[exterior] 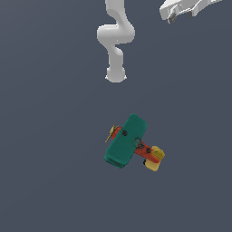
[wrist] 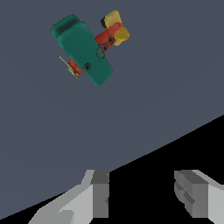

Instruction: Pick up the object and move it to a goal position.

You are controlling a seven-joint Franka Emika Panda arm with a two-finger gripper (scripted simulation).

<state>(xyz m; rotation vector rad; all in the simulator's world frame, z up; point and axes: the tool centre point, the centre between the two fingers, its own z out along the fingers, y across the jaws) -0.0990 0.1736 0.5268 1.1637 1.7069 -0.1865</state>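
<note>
Gripper (wrist: 142, 197) spread wide and holding nothing, well apart from the toy biplane (exterior: 129, 141) on the grey floor (exterior: 50, 149).

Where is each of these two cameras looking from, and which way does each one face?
Exterior view: off the arm and high up, looking steeply down at the grey floor, with the toy biplane low of centre, the white arm at top and the gripper in the corner towards that view's right.
Wrist view: on the wrist, looking past the two fingers, spread with nothing between, towards the biplane farther off.
Shared: the biplane, the floor and the gripper.
</note>
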